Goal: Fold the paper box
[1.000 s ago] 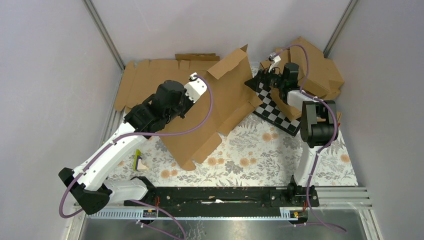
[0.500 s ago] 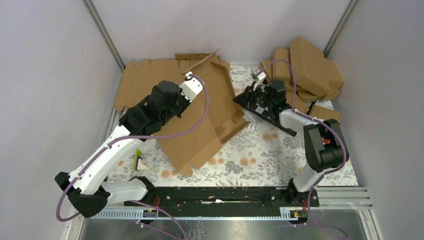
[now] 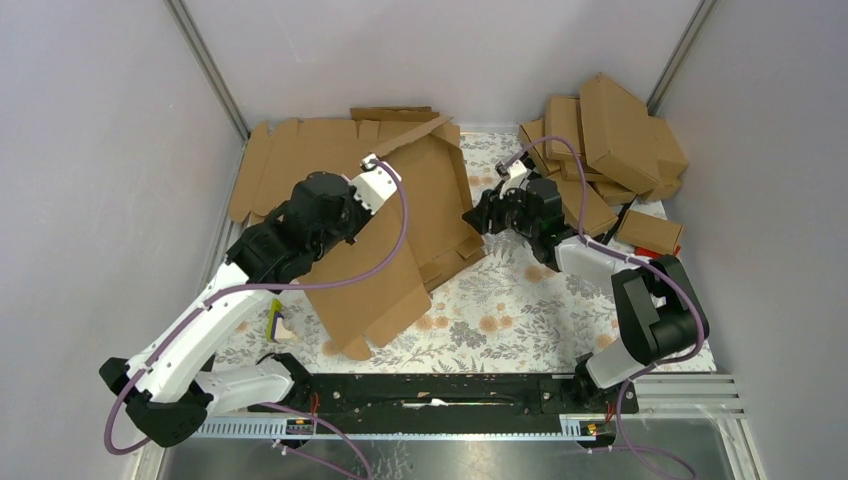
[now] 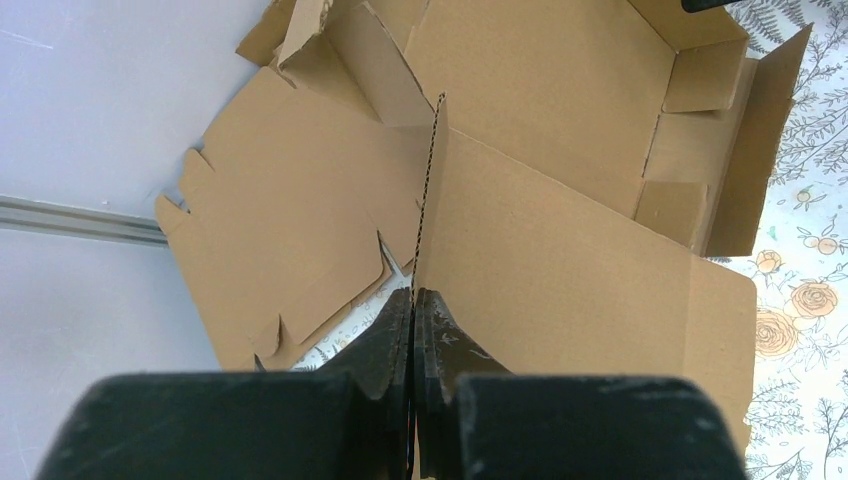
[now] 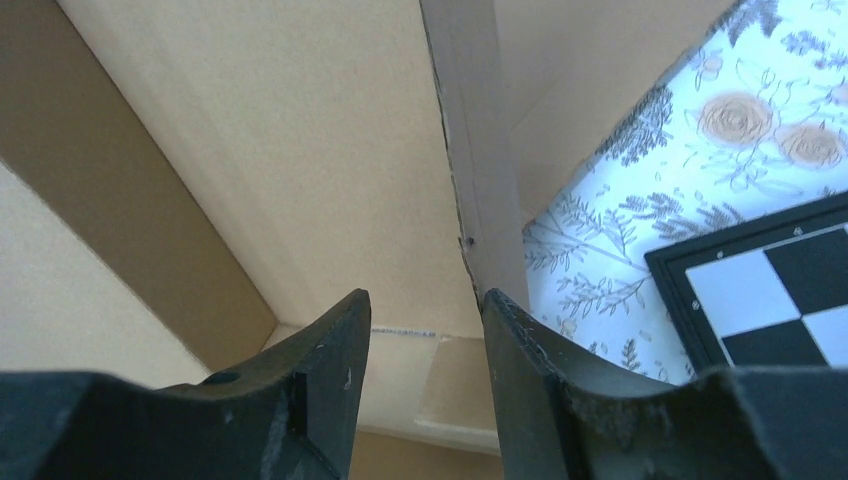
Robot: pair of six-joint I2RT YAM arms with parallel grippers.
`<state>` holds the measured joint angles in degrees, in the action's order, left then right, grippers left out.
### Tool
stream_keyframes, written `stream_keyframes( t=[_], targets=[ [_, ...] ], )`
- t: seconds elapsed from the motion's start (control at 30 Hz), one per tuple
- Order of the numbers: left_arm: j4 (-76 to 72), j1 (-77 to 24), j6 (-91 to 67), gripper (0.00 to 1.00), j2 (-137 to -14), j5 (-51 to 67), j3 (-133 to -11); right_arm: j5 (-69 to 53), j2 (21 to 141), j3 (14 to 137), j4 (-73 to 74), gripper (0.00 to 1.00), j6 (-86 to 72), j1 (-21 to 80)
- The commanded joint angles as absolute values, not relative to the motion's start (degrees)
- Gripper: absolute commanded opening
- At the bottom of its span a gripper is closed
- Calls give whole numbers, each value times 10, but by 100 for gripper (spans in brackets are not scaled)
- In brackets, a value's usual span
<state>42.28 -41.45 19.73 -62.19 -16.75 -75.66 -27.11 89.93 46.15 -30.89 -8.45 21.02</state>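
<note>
My left gripper (image 4: 413,300) has its jaws clenched on the thin edge of a panel of the paper box (image 4: 540,110). My right gripper (image 5: 422,310) has its jaws parted beside one of the box's side walls. The box lies half-open on the floral table (image 3: 520,300), partly over flat cardboard sheets (image 3: 290,150).

The paper box (image 3: 437,195) is brown, the tablecloth (image 3: 505,300) floral.

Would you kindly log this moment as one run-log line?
left gripper: shut on box edge | right gripper: open beside box wall | fold: unfinished
</note>
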Motion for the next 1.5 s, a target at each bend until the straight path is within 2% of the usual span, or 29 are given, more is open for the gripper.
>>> stream_keyframes(
  t=[0.0, 0.07, 0.27, 0.43, 0.6, 1.03, 1.47],
  targets=[
    [367, -415, 211, 0, -593, -160, -754, -238, 862, 434, -299, 53, -101, 230],
    [366, -415, 216, 0, -594, -153, -754, -226, 857, 422, -293, 56, -96, 241],
    [367, -425, 235, 0, -610, -115, -754, -231, 866, 415, -289, 78, -83, 253],
    [366, -440, 258, 0, -620, -118, -749, -229, 865, 417, -262, 85, -70, 258],
    [366, -452, 274, 0, -627, -119, -751, -239, 895, 445, -214, 99, -54, 259],
    [321, -502, 341, 0, -613, -174, -713, -242, 847, 424, -148, 100, -25, 260],
    [262, -517, 374, 0, -562, -135, -654, -274, 858, 410, -157, 100, 6, 286]
  ],
)
